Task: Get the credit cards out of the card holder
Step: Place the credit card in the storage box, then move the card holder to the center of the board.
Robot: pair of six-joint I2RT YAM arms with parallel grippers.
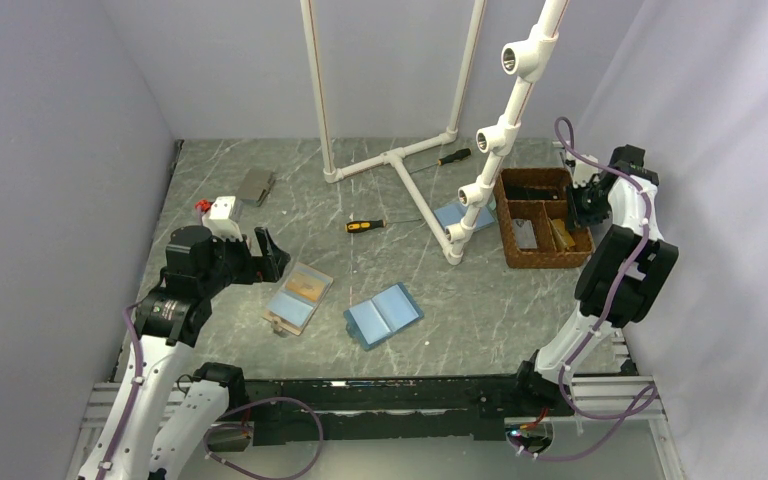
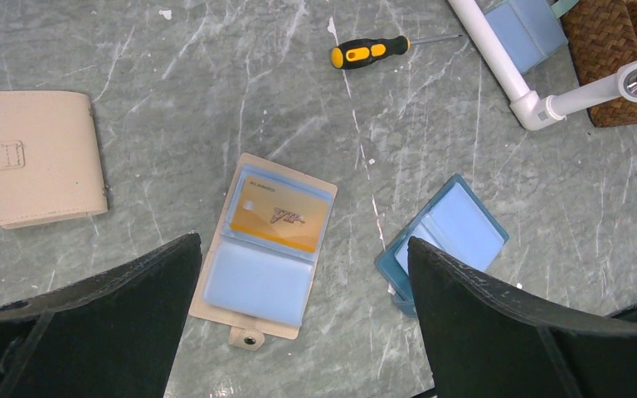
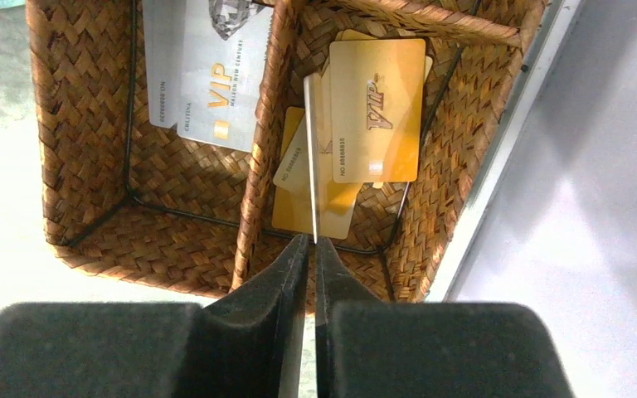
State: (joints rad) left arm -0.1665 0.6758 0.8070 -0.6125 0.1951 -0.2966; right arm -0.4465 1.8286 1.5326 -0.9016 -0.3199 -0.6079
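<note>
My left gripper hangs spread wide and holds nothing. Just under it the card holder lies open and flat on the table, with a gold card tucked in its upper pocket. To its right a light-blue bifold lies open too. Far right, my right gripper is over the wicker basket. Its jaws are pinched nearly together on a thin card, held edge-on above the right compartment, where loose gold cards lie.
</note>
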